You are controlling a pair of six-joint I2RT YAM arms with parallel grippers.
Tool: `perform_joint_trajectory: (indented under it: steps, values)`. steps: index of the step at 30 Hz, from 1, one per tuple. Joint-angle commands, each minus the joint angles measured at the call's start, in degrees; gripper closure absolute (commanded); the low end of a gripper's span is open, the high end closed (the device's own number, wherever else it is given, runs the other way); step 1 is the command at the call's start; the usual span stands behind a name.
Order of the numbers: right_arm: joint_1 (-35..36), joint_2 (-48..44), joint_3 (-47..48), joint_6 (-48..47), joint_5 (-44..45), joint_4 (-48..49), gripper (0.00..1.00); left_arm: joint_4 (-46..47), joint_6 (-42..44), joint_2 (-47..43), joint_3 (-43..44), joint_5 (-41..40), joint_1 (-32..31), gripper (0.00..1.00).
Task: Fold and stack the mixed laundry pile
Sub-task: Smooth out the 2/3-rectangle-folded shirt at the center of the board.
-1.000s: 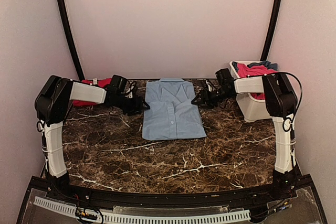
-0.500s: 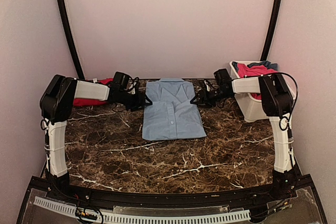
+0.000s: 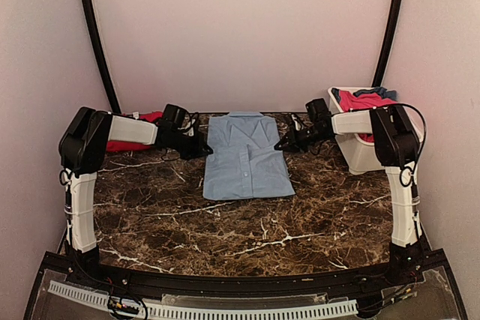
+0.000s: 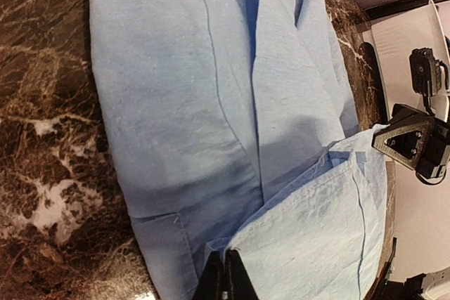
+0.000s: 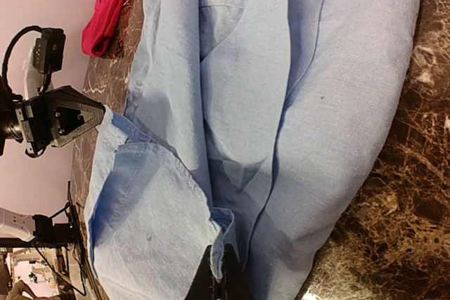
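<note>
Left end effector (image 4: pixel 223 275) and right end effector (image 5: pixel 216 275) both pinch the light-blue shirt (image 3: pixel 247 162) at its side edges (looks thin and floppy, so seams probably grip best).

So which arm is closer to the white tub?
Right. The right arm lies beside the white tub; the left arm is away beyond the blue shirt.

Light-blue shirt (image 3: pixel 247 157) flat, centred; red garment (image 3: pixel 147 117) far-left.
</note>
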Motion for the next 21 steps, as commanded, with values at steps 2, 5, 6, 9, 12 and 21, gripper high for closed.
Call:
perform_joint_trajectory:
  steps: [2, 5, 6, 9, 12, 21]
  values:
    - [0.06, -3.97, -1.40, 0.75, -1.03, 6.84, 1.00, 3.34, 1.38, -4.31, 0.43, -0.23, 0.13, 1.00]
    - [0.06, -3.70, -1.06, 1.39, -0.98, 8.46, 1.00, 2.62, 2.94, -3.77, 1.23, -1.95, 0.21, 1.00]
    - [0.02, -3.51, -0.94, 1.53, -0.70, 8.70, 1.00, 2.41, 3.36, -3.43, 1.45, -2.22, 0.22, 1.00]
    - [0.03, -2.41, -0.34, 1.52, 0.50, 9.00, 1.00, 2.43, 3.39, -2.38, 1.39, -3.55, 0.49, 1.00]
    - [0.06, -0.59, 0.28, 1.13, 1.42, 8.39, 1.00, 3.43, 2.42, -1.16, 0.35, -4.59, 0.92, 1.00]
    - [-0.09, -6.01, -2.16, -1.43, 6.32, 3.60, 0.30, 3.62, 3.29, -5.00, -1.72, -5.39, 1.28, 0.36]
